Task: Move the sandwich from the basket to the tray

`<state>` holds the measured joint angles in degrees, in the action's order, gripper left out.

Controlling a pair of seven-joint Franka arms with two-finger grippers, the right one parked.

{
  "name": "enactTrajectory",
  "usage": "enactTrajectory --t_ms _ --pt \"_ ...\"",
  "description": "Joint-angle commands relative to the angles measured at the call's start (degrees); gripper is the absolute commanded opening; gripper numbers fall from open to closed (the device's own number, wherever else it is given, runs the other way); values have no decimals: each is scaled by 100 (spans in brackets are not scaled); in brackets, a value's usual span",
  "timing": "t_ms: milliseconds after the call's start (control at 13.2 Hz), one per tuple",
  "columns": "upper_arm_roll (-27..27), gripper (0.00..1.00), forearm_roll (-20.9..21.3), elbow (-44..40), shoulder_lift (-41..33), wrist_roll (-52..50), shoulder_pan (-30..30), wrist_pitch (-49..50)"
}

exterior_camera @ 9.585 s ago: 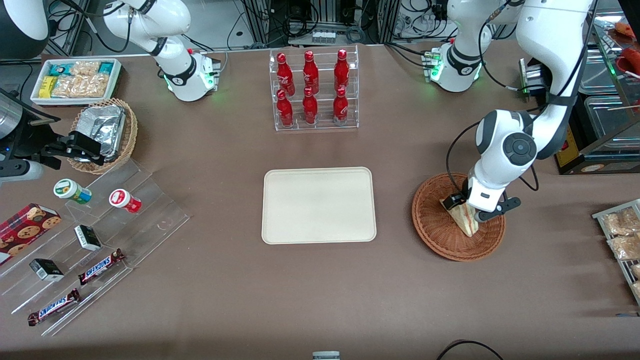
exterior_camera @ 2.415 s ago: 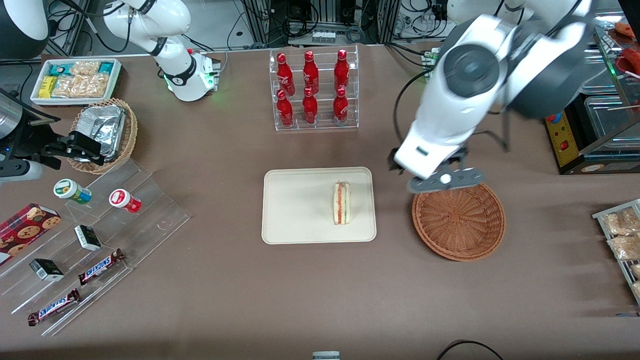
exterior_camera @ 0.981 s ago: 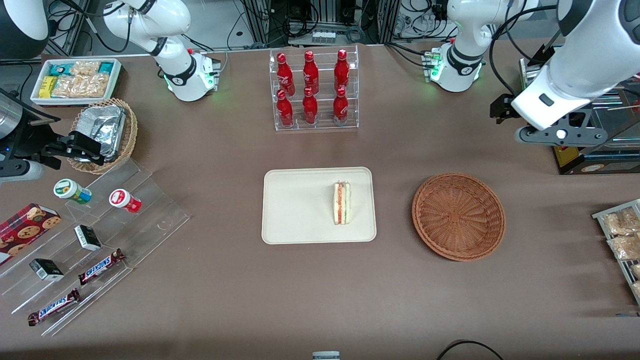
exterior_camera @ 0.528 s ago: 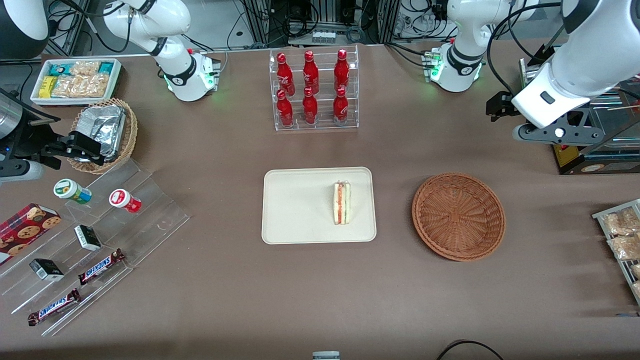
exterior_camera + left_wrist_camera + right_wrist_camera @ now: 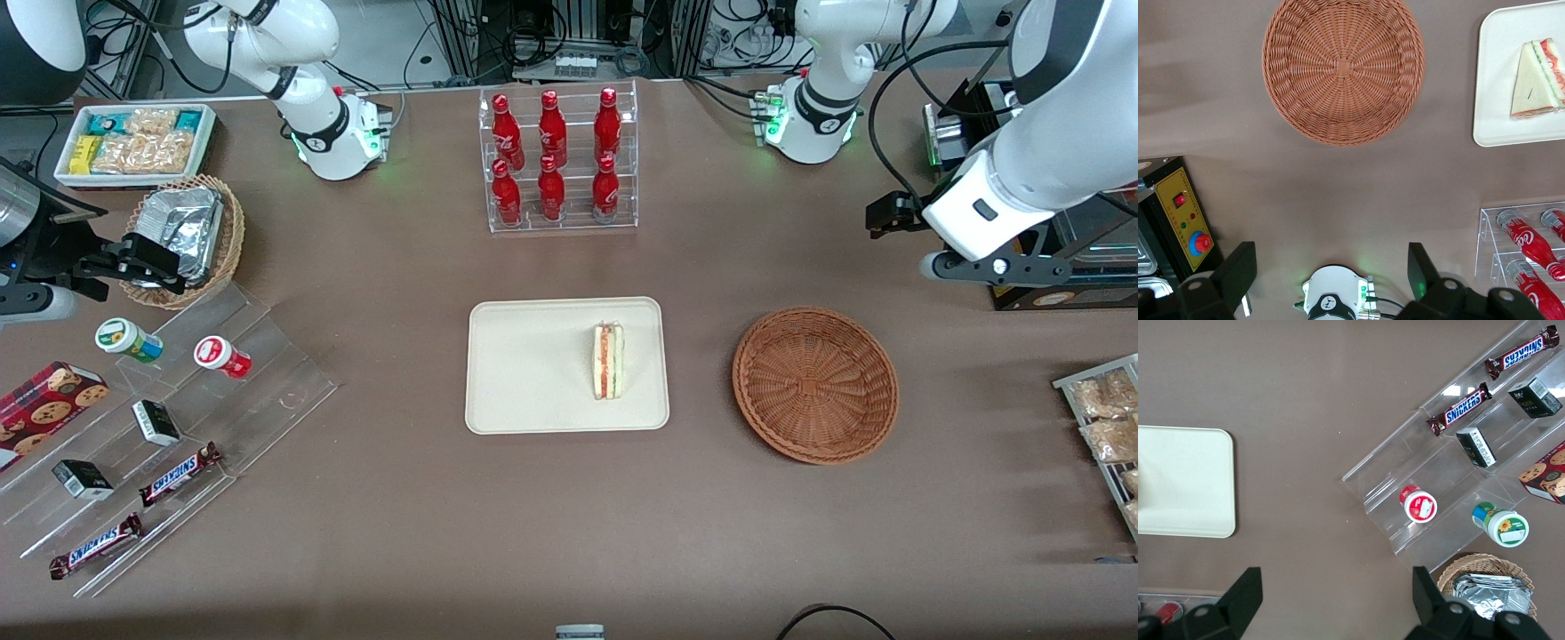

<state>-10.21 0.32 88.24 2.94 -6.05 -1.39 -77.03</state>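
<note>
The sandwich (image 5: pixel 608 361) (image 5: pixel 1537 80), a pale wedge with red and green filling along its edge, lies on the cream tray (image 5: pixel 524 373) (image 5: pixel 1491 100), at the tray's end nearest the basket. The reddish-brown wicker basket (image 5: pixel 815 384) (image 5: pixel 1343 70) stands beside the tray with nothing in it. My gripper (image 5: pixel 965 240) (image 5: pixel 1331 267) hangs high above the table, farther from the front camera than the basket and toward the working arm's end. It is open, with its black fingers (image 5: pixel 1238 267) wide apart and nothing between them.
A clear rack of red bottles (image 5: pixel 557 160) (image 5: pixel 1531 240) stands farther back than the tray. A black-and-yellow control box (image 5: pixel 1185 220) and my arm's base (image 5: pixel 813 116) lie under the gripper's area. A wire rack of snack packets (image 5: pixel 1107 418) sits at the working arm's table edge.
The sandwich went from the basket to the tray and was let go. The gripper then rose and drew away toward the working arm's end, shifting only slightly in the last half second.
</note>
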Motion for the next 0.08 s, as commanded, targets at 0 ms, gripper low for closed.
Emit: enactTrajectory --t_ms 0 --pt "71 100 -58 308 -346 86 -37 -102"
